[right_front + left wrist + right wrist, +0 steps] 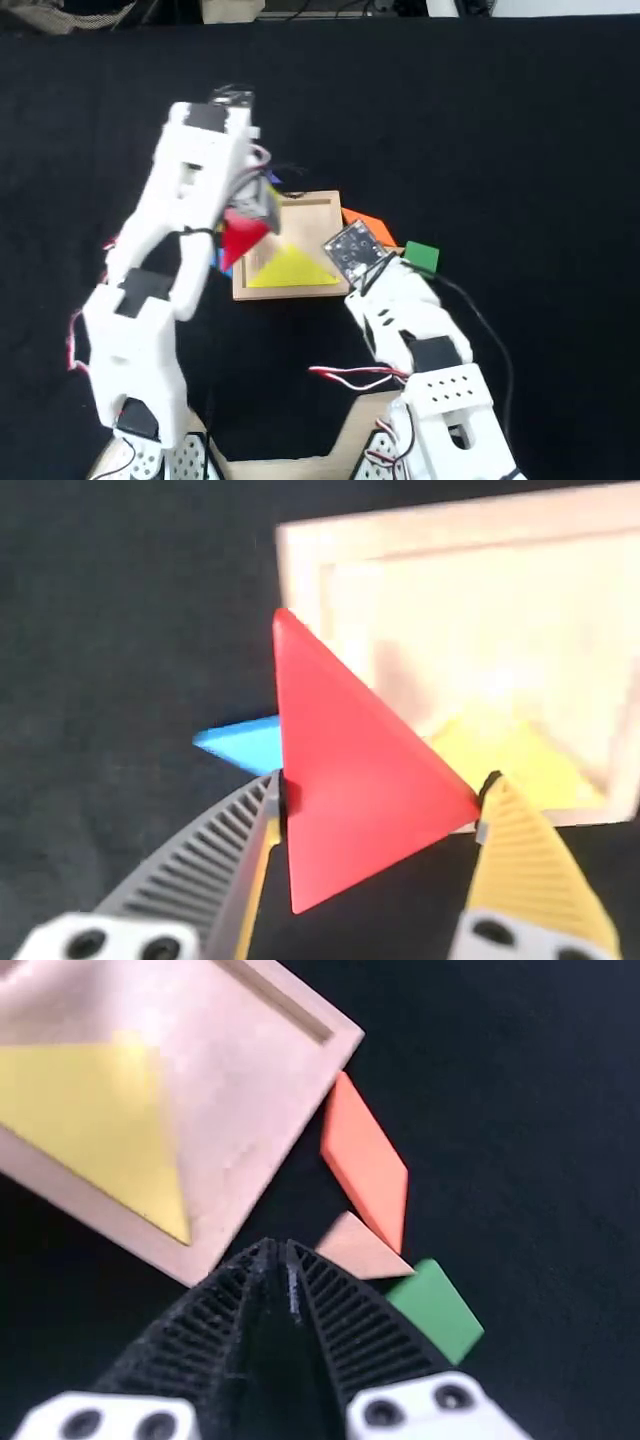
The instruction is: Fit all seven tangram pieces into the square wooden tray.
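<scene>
Red triangle [350, 770] is clamped in the left gripper [380, 785] over one edge of the wooden tray [300, 550], a yellow triangle [90, 1110] is seated inside, and the right gripper [283, 1250] is seen closed, empty, beside the tray.

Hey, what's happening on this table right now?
Tangram pieces are going into a square wooden tray. The left hand holds a red triangle at the tray's edge; a yellow triangle lies inside. The right hand is shut, empty, beside the orange parallelogram, tan triangle and green square. A blue piece lies outside too.
</scene>
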`<state>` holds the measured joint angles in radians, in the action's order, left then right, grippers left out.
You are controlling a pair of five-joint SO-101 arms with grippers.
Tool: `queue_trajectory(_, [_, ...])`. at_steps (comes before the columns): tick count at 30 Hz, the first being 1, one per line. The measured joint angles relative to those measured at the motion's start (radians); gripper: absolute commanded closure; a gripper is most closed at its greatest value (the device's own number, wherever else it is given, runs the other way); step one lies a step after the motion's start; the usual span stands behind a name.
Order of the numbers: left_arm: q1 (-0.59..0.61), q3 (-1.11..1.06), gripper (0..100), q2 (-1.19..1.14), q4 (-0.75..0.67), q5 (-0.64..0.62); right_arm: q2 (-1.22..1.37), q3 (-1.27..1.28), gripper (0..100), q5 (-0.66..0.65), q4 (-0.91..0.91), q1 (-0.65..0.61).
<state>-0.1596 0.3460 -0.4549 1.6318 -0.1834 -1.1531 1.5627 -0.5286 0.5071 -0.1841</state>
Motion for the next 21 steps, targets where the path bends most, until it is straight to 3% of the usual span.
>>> queue_trajectory(9, [-0.041,-0.066,69,-0.038,-0.224,-0.086,-0.072,0.014,98.6,0.044,-0.037,0.097])
queue_trajectory(21, [-0.041,-0.075,70,-0.091,-0.233,-0.087,-0.342,0.095,98.6,0.049,0.029,0.098])
